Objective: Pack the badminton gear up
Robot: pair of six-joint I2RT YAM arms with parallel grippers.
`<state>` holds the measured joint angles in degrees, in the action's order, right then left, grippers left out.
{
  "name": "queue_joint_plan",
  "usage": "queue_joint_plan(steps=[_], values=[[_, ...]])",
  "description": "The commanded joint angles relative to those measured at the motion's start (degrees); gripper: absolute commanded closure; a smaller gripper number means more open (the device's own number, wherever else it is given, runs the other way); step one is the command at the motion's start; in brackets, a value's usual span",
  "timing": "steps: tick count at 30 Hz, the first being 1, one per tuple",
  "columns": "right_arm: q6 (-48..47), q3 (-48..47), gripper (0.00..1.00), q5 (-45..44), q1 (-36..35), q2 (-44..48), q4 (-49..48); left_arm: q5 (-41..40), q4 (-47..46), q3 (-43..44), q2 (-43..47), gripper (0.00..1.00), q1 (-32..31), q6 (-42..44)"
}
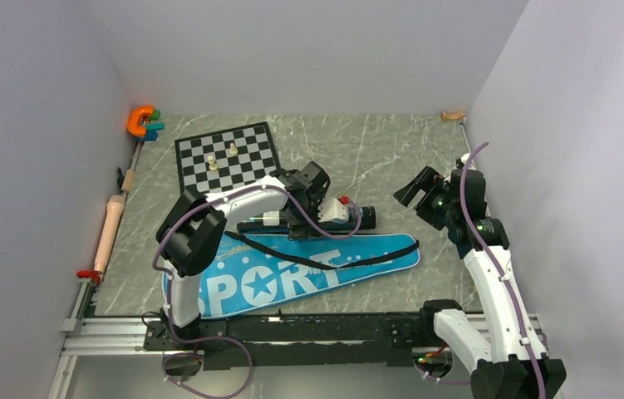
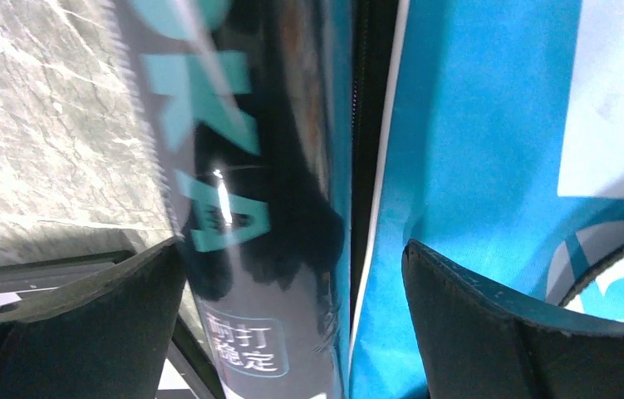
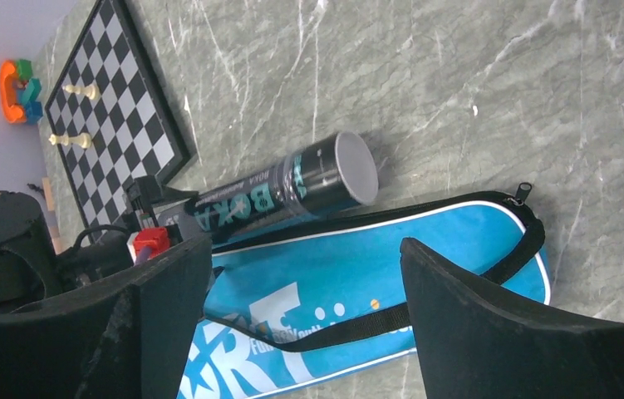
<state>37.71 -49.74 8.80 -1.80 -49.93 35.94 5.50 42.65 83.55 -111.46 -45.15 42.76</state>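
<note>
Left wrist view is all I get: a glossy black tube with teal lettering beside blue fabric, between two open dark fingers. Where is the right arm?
Observer: The right gripper hangs open to the right of the long black tube, holding nothing.
Operator: And the blue fabric?
Observer: It is a blue racket-shaped bag lettered SPORT, lying flat, with a black strap across it.
Operator: Anything behind the tube?
Observer: A black-and-white chessboard with small pale pieces.
</note>
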Motion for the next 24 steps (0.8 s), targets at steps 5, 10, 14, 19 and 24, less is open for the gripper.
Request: queue_joint_plan(steps=[5,10,14,19,24], values=[[-0.67,-1.91,0.12,-1.46,0.31,-0.63,-1.2,0.21,-2.71,-5.9,8.2,0.01,-0.72,-3.12],[-0.93,-3.33,0.04,-1.99,0.31,-0.97,-0.56,-1.49,-0.9,-5.53,13.9,0.0,-0.68,-5.85],[-1.32,-4.64,0.0,-2.56,0.27,-1.8,-0.22,-5.3,2.35,-2.29,18.93,0.01,-0.2,-10.36],[-1.66,-6.34,0.0,-4.38,0.36,-2.76,-0.42,-1.87,7.82,0.5,27.01,0.01,4.3,-16.79],[-1.94,-8.02,0.0,-6.06,0.25,-4.34,0.46,5.94,9.15,-2.02,38.65,0.01,14.43,-22.77]])
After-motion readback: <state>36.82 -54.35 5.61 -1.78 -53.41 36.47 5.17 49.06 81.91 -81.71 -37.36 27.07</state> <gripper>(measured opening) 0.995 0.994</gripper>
